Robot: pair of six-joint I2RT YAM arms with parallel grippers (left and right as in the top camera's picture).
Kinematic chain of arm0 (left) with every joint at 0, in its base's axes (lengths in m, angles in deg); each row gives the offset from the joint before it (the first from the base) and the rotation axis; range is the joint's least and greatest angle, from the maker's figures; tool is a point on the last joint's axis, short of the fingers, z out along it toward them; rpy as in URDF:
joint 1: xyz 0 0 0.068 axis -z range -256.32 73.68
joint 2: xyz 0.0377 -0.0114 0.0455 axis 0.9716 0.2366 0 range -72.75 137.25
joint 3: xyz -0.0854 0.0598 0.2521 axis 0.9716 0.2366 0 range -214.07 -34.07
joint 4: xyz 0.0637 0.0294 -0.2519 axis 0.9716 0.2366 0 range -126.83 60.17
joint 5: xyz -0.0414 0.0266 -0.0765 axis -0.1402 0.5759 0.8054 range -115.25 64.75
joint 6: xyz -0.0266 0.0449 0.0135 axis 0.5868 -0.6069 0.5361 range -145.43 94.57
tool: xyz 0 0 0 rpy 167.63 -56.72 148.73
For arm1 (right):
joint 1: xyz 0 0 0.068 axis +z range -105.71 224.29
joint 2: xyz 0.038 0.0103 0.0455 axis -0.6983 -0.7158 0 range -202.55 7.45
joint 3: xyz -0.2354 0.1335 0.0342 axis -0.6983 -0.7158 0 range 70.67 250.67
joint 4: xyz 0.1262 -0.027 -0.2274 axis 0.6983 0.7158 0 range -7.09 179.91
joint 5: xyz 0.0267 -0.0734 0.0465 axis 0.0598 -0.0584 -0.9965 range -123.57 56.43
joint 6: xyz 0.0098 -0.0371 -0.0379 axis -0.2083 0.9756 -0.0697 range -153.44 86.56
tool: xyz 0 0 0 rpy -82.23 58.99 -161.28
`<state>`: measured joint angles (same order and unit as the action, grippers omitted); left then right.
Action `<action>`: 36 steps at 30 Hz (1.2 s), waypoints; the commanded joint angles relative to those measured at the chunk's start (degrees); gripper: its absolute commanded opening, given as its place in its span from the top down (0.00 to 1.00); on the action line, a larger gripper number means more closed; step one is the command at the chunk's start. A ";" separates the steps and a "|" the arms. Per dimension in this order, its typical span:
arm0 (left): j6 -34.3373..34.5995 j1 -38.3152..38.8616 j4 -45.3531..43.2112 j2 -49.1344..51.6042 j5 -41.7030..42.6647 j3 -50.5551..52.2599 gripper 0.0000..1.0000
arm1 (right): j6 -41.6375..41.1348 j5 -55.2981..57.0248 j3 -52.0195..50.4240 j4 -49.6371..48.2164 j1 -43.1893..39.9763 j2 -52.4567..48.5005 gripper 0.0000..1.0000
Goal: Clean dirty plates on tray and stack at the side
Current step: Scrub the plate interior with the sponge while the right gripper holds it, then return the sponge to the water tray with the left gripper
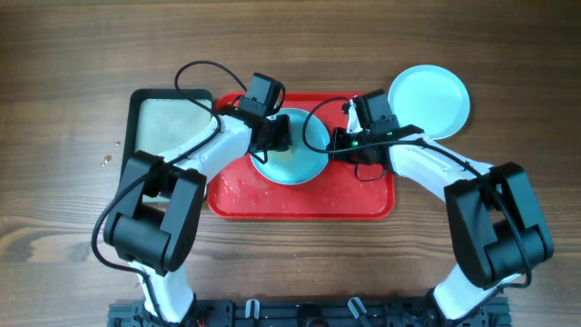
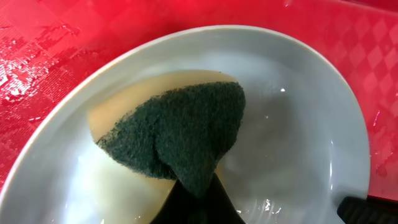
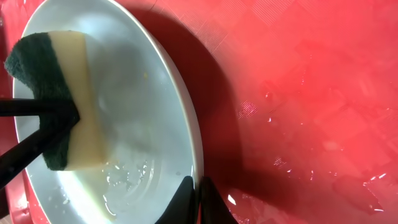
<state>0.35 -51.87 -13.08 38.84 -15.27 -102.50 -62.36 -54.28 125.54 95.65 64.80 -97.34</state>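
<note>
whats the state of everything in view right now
plate on tray: wet, being scrubbed
side plate: off the red tray, looks clean
sponge: gripped, pressed into plate on tray
red tray: wet, droplets all over
black tray: beside red tray, partly hidden
left gripper: shut on sponge
right gripper: shut on rim of plate on tray

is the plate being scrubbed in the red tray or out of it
In it: the plate lies inside the tray rim overhead, red surface around it in both wrist views.
</note>
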 commanded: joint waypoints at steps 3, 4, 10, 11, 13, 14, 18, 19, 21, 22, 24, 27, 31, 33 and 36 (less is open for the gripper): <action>0.39 2.99 -1.33 3.82 3.21 0.07 0.96 | -0.17 -1.79 -0.13 -0.33 0.33 -0.96 0.96; 0.39 3.50 -1.79 3.85 4.42 0.07 0.96 | -0.15 -1.79 -0.13 -0.33 0.33 -0.96 0.96; 0.59 5.44 -3.87 3.87 9.42 0.07 0.96 | -0.20 -1.79 -0.13 -0.31 0.33 -0.96 0.96; 0.57 5.44 -3.85 3.87 11.21 0.07 0.96 | -0.20 -1.79 -0.13 -0.33 0.33 -0.96 0.96; 0.50 5.11 -3.85 3.56 13.86 0.00 0.96 | -0.20 -1.79 -0.13 -0.33 0.33 -0.96 0.96; 0.13 4.70 -3.80 3.13 14.25 -0.15 0.96 | -0.20 -1.79 -0.13 -0.33 0.33 -0.96 0.96; -1.38 1.79 -3.43 -3.26 14.43 -0.28 0.96 | -0.15 -1.79 -0.13 -0.31 0.33 -0.96 0.96; -1.66 0.76 -2.97 -5.57 14.32 -0.28 0.96 | -0.17 -1.79 -0.13 -0.31 0.33 -0.96 0.96; -2.64 -2.29 -0.37 -10.67 13.33 -0.28 0.96 | -0.17 -1.79 -0.13 -0.33 0.33 -0.96 0.96; -3.10 -4.15 1.84 -12.92 12.13 -0.28 0.96 | -0.15 -1.79 -0.13 -0.33 0.33 -0.96 0.96; -3.21 -8.44 7.43 -16.68 7.32 -0.28 0.96 | -0.17 -1.79 -0.13 -0.33 0.33 -0.96 0.96; -8.39 -15.96 16.02 -19.17 0.81 -0.28 0.96 | -0.17 -1.79 -0.13 -0.33 0.33 -0.96 0.96; -13.90 -24.39 23.93 -18.69 -10.73 0.00 0.96 | -0.17 -1.79 -0.13 -0.33 0.33 -0.96 0.96; -13.90 -26.97 24.20 -18.58 -14.23 0.66 0.96 | -0.17 -1.79 -0.13 -0.33 0.33 -0.96 0.96; -13.86 -29.59 19.50 -18.47 -14.78 5.60 0.96 | -0.17 -1.77 -0.13 -0.31 0.33 -0.96 0.96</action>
<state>-11.91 -80.26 9.33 20.04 -26.92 -101.03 -62.36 -54.58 125.54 95.65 64.87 -97.34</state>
